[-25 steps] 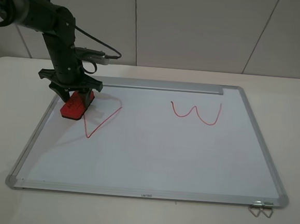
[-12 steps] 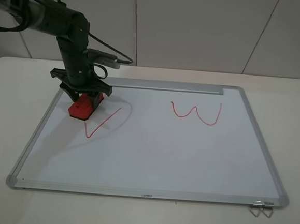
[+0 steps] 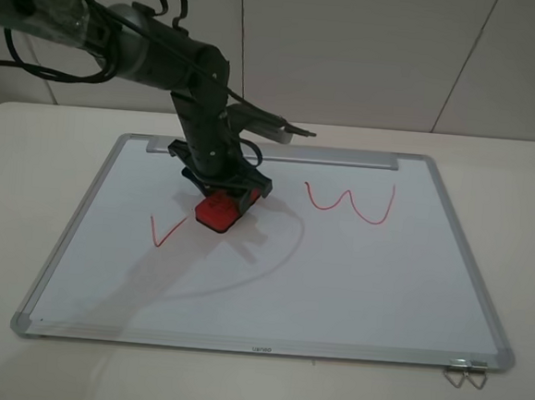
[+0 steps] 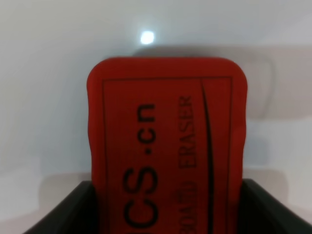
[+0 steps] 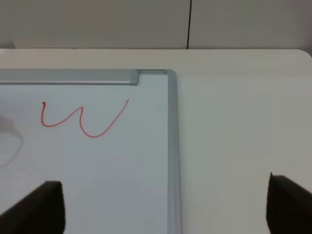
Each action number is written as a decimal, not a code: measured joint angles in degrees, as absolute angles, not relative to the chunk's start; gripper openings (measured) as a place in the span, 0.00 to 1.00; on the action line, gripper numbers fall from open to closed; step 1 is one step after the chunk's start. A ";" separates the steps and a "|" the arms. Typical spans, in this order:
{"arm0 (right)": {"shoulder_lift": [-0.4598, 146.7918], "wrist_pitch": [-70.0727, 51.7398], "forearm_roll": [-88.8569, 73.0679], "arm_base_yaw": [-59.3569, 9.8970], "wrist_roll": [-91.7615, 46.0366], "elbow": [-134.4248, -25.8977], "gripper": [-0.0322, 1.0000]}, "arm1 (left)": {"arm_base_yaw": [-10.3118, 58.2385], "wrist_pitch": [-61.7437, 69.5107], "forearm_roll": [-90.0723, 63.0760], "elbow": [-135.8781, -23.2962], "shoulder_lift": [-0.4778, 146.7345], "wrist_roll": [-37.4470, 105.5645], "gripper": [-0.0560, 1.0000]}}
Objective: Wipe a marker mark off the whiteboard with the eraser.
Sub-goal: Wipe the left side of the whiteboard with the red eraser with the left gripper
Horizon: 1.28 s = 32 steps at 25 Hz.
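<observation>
Left tool (image 3: 222,193) clamps the red eraser (image 3: 216,212) by its sides and holds it down on the whiteboard (image 3: 335,289). The eraser sits in the half of the board away from the wavy squiggle (image 3: 374,222), nearer the board's tray strip (image 3: 280,152) than the opposite edge. Just beside it on the board is what shows of the marker mark (image 3: 171,232), a short thin red check. Whether more of the mark runs under the eraser cannot be told. By this view the wipe looks under way but not finished, with the visible red line left to clear. The squiggle is unsmudged. Right tool (image 5: 168,214) is spread and empty, looking over the board's corner by the squiggle.
</observation>
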State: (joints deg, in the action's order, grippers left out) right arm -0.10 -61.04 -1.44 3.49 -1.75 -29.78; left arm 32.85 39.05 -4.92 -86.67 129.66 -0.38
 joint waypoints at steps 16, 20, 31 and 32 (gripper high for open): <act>-0.10 -61.04 -1.44 3.49 -1.75 -29.78 0.72 | 27.14 37.27 -8.88 -80.37 126.72 -0.60 0.59; -0.10 -61.04 -1.44 3.49 -1.75 -29.78 0.72 | 22.33 35.87 -8.02 -73.29 122.90 -1.90 0.59; -0.10 -61.04 -1.44 3.49 -1.75 -29.78 0.72 | 12.52 32.65 1.74 -60.44 116.14 -4.44 0.59; -0.10 -61.04 -1.44 3.49 -1.75 -29.78 0.72 | 12.75 32.66 1.97 -60.44 116.14 -4.55 0.59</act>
